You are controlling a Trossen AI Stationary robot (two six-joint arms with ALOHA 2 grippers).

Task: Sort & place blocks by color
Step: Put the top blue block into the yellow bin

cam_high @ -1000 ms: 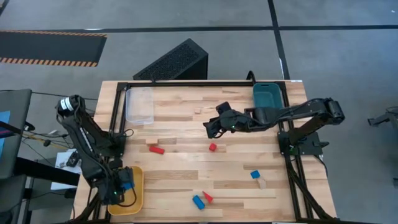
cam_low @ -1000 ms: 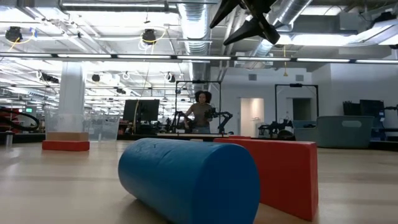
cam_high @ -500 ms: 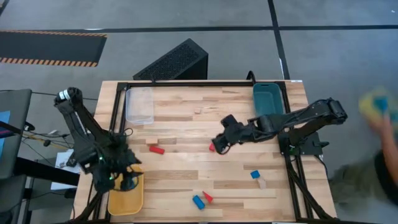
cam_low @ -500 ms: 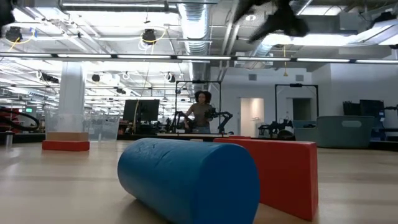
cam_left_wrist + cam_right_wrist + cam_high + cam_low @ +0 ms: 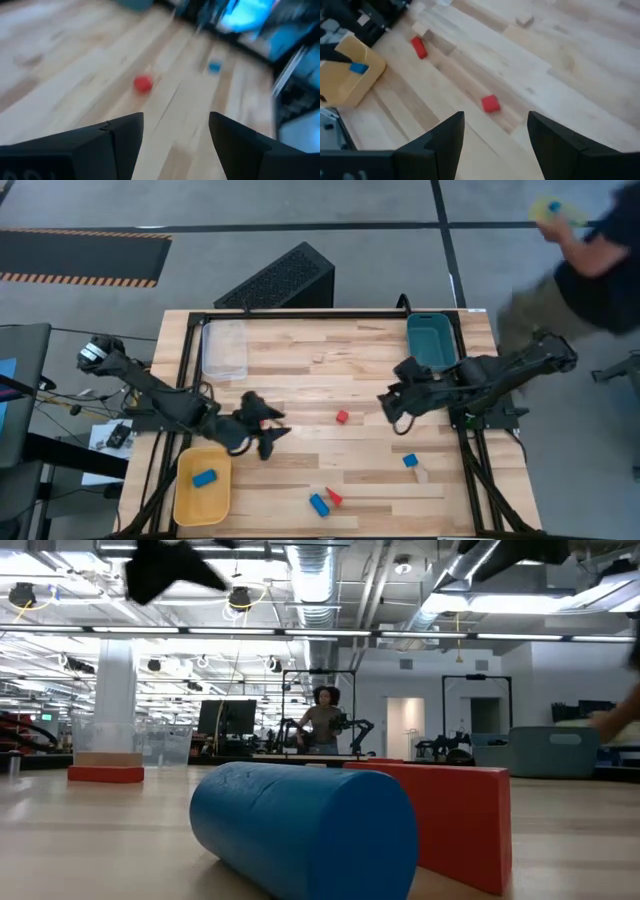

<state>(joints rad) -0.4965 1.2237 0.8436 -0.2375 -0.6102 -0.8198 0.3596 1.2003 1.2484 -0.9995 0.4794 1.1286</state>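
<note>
Currently, you see these states:
Left end effector [image 5: 268, 427]: fingers spread, empty, above the surface [image 5: 300, 375] just beside the yellow tray [image 5: 183, 502].
Right end effector [image 5: 392, 408]: fingers spread, empty, near the small red block [image 5: 342, 417].
Blue block [image 5: 204, 478]: inside the yellow tray.
Remaining blocks: loose on the surface, scattered across it.

Overhead, table-level and both wrist cameras share the table [image 5: 300, 370].
</note>
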